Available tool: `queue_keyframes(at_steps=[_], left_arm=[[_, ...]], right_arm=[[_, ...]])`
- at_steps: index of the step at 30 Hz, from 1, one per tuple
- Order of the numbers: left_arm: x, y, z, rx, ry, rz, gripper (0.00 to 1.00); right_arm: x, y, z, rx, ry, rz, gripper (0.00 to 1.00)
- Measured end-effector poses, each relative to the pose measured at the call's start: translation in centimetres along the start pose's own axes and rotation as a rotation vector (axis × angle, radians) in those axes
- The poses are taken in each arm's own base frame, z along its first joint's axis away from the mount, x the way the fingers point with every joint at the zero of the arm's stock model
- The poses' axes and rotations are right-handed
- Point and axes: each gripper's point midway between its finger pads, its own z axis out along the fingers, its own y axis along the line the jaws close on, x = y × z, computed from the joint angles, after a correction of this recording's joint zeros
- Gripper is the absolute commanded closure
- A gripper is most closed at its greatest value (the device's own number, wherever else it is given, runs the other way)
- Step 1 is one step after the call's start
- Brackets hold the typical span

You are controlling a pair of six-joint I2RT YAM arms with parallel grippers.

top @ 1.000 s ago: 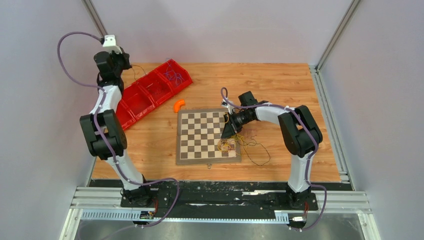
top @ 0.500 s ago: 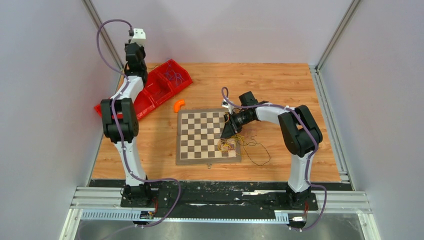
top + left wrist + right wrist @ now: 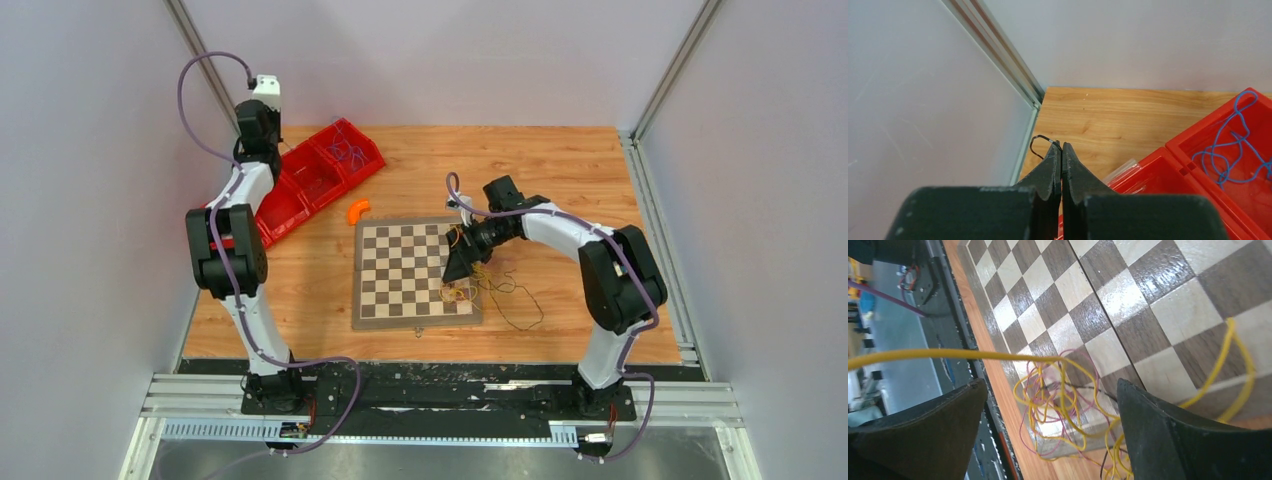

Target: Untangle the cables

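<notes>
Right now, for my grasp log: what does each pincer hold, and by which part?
Left pincer pinches a black cable between its tips, a small loop sticking out. Right pincer, open above the tangle, holds nothing.

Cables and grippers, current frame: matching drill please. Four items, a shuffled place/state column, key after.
1 left gripper
2 right gripper
3 blue cable
4 yellow-purple tangle

A in the red bin
B open wide
C shut on the black cable
D at the chessboard edge

Pairs: 1-C, 2-B, 3-A, 4-D
</notes>
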Motion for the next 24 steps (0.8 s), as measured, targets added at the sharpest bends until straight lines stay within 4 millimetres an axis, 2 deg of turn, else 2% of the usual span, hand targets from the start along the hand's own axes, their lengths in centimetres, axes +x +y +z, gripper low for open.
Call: queue_keyframes(at_steps=[4,8,11,16,19,21,24], left_arm=[[-1.9,1.2,-1.3,0.004,-0.016,-0.037,1.00],[-3.4,2.1,-2.4,0.016,-0.030,-0.079,1.00],[-3.7,2.6,-2.7,0.011,-0.032,-0.085,1.00],[-3.3,3.7,-2.6,-0.042,-0.019,-0.084,1.00],[-4.0,4.2,-2.1,-0.073,-0.039,-0.094,1.00],[-5.1,4.6,-1.2,-0.095,-0.071,-0.112,1.00],[-7.1,5.1,0.5,-0.120,-0.137,-0.141,1.00]], right_arm=[[-0.5,0.4,-1.9,0.077,-0.004,-0.074,0.00],[-2.8,1.2,-4.1,0.143,-0.030,-0.173,0.06],[-5.8,1.8,-5.6,0.182,-0.071,-0.243,0.11],[-12.9,3.7,-8.2,0.213,-0.201,-0.354,0.15],[-15.6,3.8,-8.1,0.188,-0.244,-0.356,0.16],[-15.6,3.2,-7.3,0.168,-0.236,-0.324,0.16],[-14.4,1.9,-5.8,0.146,-0.198,-0.254,0.16]])
